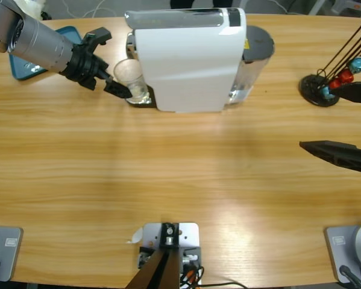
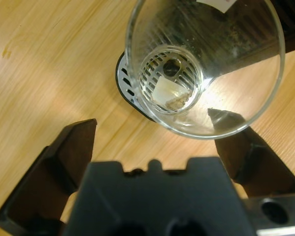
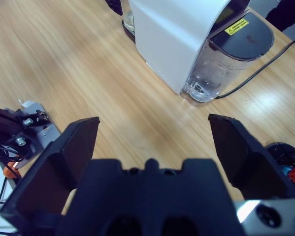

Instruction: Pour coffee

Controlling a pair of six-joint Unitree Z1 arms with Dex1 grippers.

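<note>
Yellow warning label (image 3: 236,25), text unreadable, on white coffee machine (image 3: 181,34).

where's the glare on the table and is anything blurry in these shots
High view: a pale sheen on the table in front of the white machine. Left wrist view: the glass is sharp, the left gripper body soft. Right wrist view: the right gripper blurs, the table behind looks clear.

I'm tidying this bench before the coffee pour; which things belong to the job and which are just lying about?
Belongs to the job:
glass tumbler on the drip tray
white coffee machine
left pincer, open at the tumbler

Lying about:
blue tray
capsule stand
right pincer, open, away from the tumbler
</note>
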